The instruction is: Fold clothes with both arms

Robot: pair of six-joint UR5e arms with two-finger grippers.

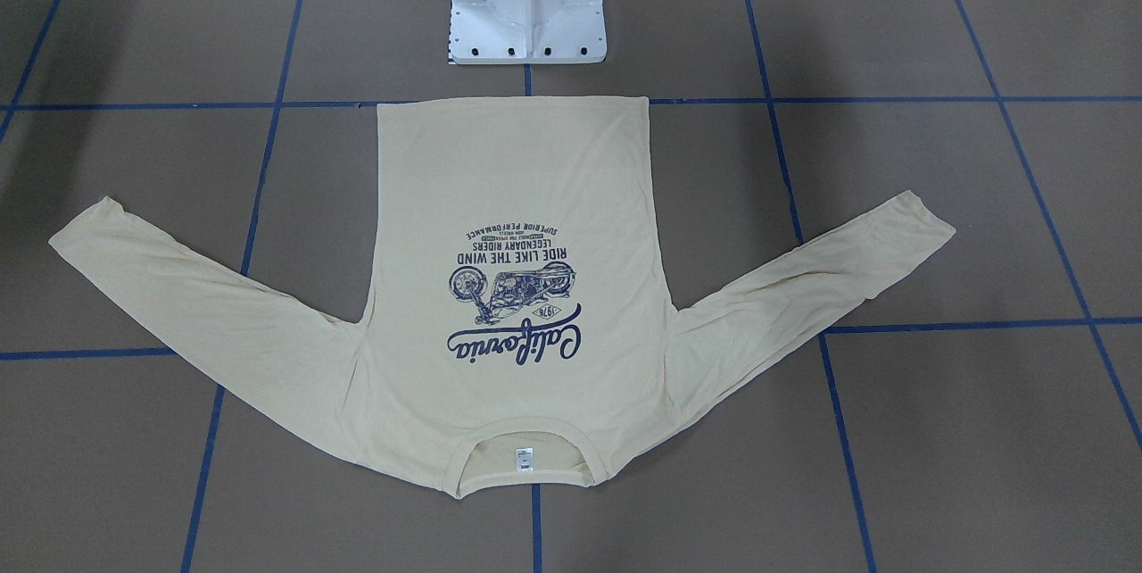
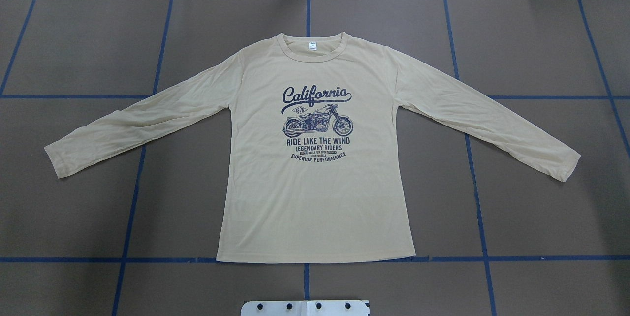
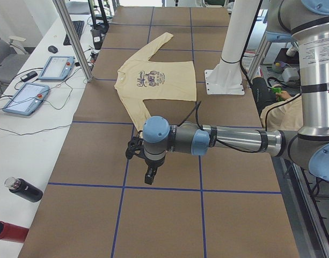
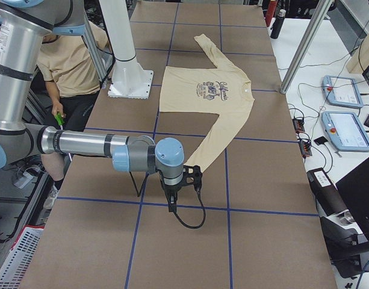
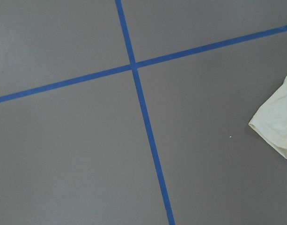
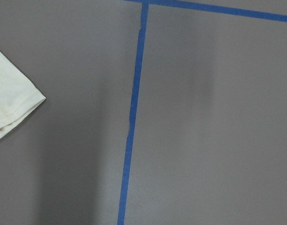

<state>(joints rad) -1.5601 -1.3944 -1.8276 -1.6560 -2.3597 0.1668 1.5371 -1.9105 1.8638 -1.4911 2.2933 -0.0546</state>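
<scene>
The cream-yellow long-sleeved T-shirt (image 2: 315, 193) lies flat and print-up on the brown table, sleeves spread out to both sides, collar away from the robot base. It also shows in the front-facing view (image 1: 517, 180). My left gripper (image 3: 149, 174) hangs over bare table just past the left sleeve's cuff (image 5: 276, 126). My right gripper (image 4: 171, 201) hangs over bare table just past the right cuff (image 6: 12, 103). Both grippers show only in the side views, so I cannot tell whether they are open or shut. Neither touches the shirt.
The white pedestal base (image 1: 526, 11) stands just behind the shirt's hem. Blue tape lines (image 2: 472, 158) grid the table. A seated person (image 4: 73, 57) is by the robot. Teach pendants (image 3: 26, 98), bottles (image 3: 22, 189) and a metal post (image 3: 73, 40) line the far table edge.
</scene>
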